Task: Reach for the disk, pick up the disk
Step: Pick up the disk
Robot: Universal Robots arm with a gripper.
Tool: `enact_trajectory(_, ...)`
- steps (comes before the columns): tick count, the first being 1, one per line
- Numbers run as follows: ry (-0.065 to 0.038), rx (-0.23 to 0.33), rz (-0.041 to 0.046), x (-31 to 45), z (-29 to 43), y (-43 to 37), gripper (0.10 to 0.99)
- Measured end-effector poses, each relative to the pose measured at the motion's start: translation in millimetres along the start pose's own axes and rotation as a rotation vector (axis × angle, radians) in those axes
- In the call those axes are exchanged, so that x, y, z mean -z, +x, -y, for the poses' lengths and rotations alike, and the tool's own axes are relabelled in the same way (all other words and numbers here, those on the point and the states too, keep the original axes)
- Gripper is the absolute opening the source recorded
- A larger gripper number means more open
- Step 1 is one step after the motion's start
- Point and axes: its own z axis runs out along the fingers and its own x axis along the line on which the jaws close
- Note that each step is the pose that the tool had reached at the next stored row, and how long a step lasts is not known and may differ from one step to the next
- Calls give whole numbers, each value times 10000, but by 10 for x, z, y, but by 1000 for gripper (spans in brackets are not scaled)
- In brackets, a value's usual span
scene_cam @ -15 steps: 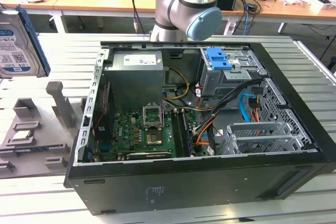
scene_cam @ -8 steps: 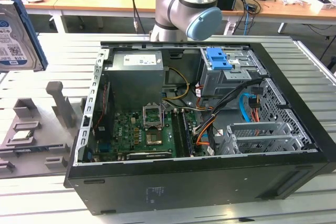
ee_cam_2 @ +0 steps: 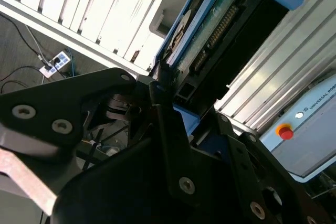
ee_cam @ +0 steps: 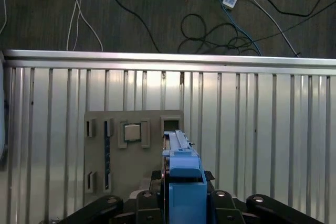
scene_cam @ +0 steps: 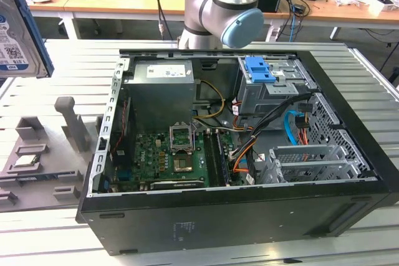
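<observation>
The disk [scene_cam: 17,29] hangs in the air at the exterior view's far left, label side showing, well above the slatted table. In the first wrist view I look down along its blue carrier rail [ee_cam: 182,166], which sits edge-on between my gripper's [ee_cam: 184,199] black fingers. The second wrist view shows the disk's [ee_cam_2: 212,32] circuit-board side and blue edge, with the gripper [ee_cam_2: 186,111] shut on its lower end. The disk touches nothing else.
Below the disk lies a grey slotted holder [ee_cam: 134,177] with a small grey chip [ee_cam: 131,132]; the same holder [scene_cam: 37,154] is on the exterior view's left. An open computer case [scene_cam: 349,210] with a blue bracket [scene_cam: 259,70] takes up the middle. Floor cables lie beyond the table edge [ee_cam: 168,56].
</observation>
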Motion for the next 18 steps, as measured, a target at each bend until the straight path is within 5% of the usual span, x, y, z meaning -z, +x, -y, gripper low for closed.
enact_trajectory(13,-1,0,0,350,-12,0,365)
enact_trajectory(18,-1,0,-1,364,-13,0,365)
